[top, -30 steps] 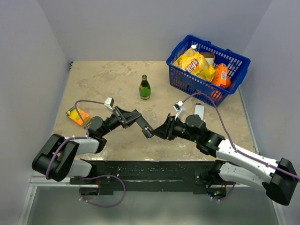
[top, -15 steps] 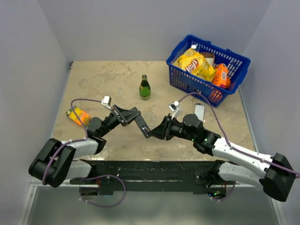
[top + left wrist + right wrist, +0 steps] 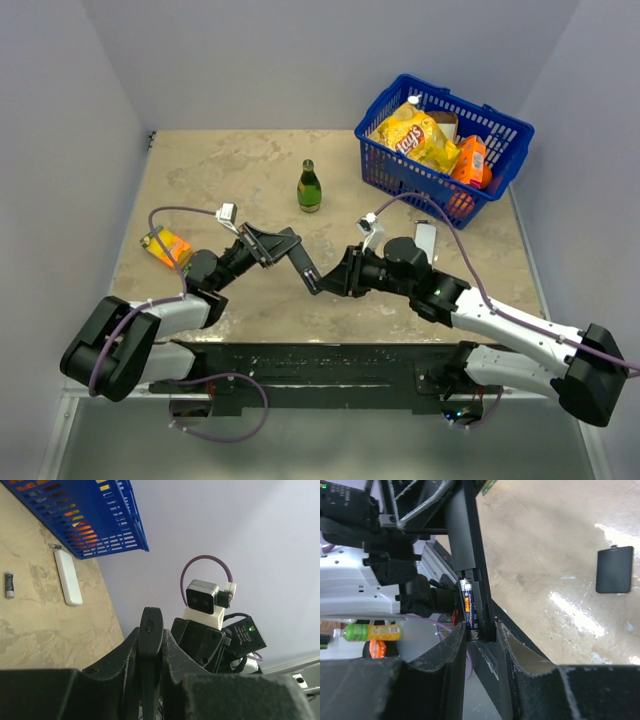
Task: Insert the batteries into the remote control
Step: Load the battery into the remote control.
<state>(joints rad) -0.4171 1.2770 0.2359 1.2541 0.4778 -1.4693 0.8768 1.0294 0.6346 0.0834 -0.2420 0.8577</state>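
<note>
The remote control (image 3: pixel 308 272) is held up off the table (image 3: pixel 220 170), roughly at 6 o'clock from the green bottle (image 3: pixel 309 187), with its back cover off. One end is clamped tight by the left gripper (image 3: pixel 290 250), and the other end is hugged snugly by the narrowed jaws of the right gripper (image 3: pixel 335 283). 1 battery (image 3: pixel 468 611) is seen seated in the open compartment. A 2nd battery (image 3: pixel 9 585) is seen lying on the table, at 9 o'clock of the white device (image 3: pixel 67 577). The black cover (image 3: pixel 615 570) is lying flat on the table too.

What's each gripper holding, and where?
Both hold the remote: left gripper clamps one end, right gripper the battery-compartment end, one battery seated inside.
</note>
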